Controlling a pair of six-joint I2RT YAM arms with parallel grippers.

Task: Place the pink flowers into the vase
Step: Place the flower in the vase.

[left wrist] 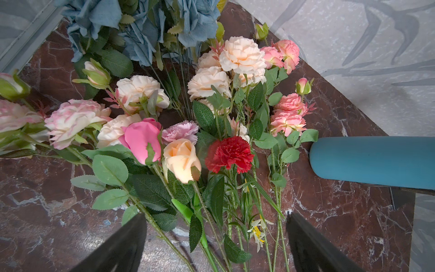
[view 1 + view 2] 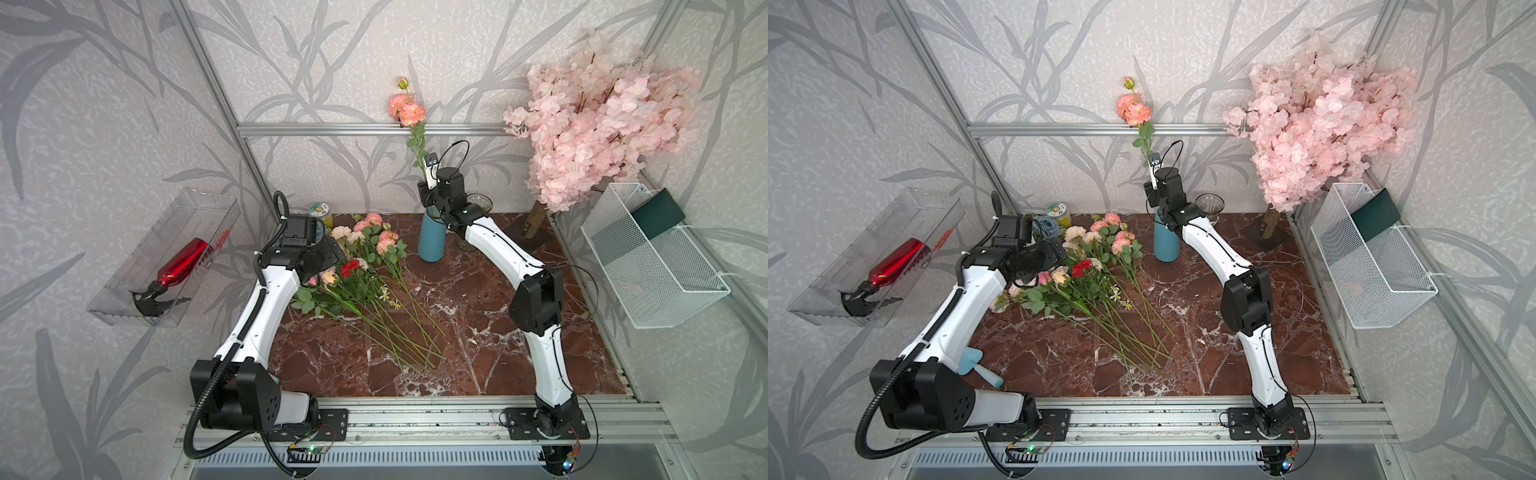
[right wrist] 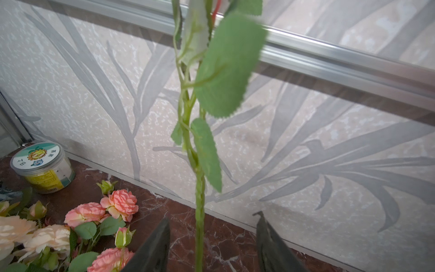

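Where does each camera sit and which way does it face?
Top views: high at the front, looking down over the table; left arm and right arm show whole.
Left wrist: over the left gripper, facing the flower pile; two open fingers show.
Right wrist: at the right gripper, facing the back wall up the pink flower's stem; open fingers show.
Shared: left wrist and top views both show the blue vase.

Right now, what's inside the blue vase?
One pink flower stands in the vase, its heads high above. The right arm covers the vase's mouth, so how deep the stem sits, or anything else inside, cannot be seen.
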